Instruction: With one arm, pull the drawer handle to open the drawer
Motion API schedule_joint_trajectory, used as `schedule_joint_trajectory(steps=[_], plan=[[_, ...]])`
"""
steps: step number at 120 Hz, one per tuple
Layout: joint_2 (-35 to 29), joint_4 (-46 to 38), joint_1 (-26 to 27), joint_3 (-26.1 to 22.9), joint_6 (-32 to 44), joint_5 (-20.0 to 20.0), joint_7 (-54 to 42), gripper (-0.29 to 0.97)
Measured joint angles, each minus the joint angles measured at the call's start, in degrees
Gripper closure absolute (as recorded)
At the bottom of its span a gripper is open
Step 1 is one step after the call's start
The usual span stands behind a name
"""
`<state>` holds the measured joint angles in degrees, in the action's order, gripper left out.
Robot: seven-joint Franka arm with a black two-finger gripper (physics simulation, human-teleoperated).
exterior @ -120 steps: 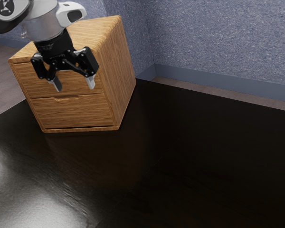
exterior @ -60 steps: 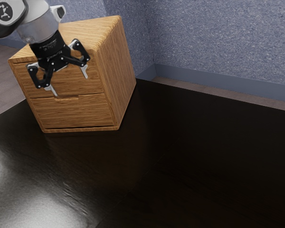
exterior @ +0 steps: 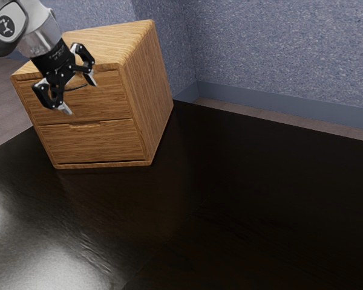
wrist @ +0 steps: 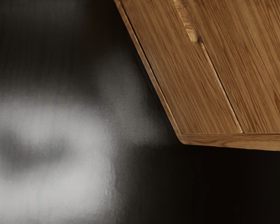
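Claw (exterior: pixel 78 95) released in front of the upper drawer (exterior: pixel 109 99)
The wooden cabinet (exterior: pixel 142 78) stands by the far edge of the dark surface (exterior: pixel 242 205) (exterior view's left); its upper drawer looks closed, the fingers spread apart.

The counter (exterior: pixel 242 199) is black and glossy, and it carries a pale, soft reflection (exterior: pixel 36 260) near the exterior view's lower left corner. Behind it stands a blue-grey wall (exterior: pixel 278 42) with a rough, speckled surface, which meets another wall in a corner, and a darker grey baseboard (exterior: pixel 278 101) runs along its foot. Between the baseboard and the counter's far edge a narrow strip of brown floor (exterior: pixel 302 121) shows.
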<state>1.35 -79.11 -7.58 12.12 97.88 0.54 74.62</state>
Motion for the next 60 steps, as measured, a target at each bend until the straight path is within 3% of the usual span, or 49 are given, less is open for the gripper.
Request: schedule_joint_trajectory(steps=[60], plan=[[2.8, 0.1, -9.0, 0.0, 6.9, 0.3, 7.5, 0.0]])
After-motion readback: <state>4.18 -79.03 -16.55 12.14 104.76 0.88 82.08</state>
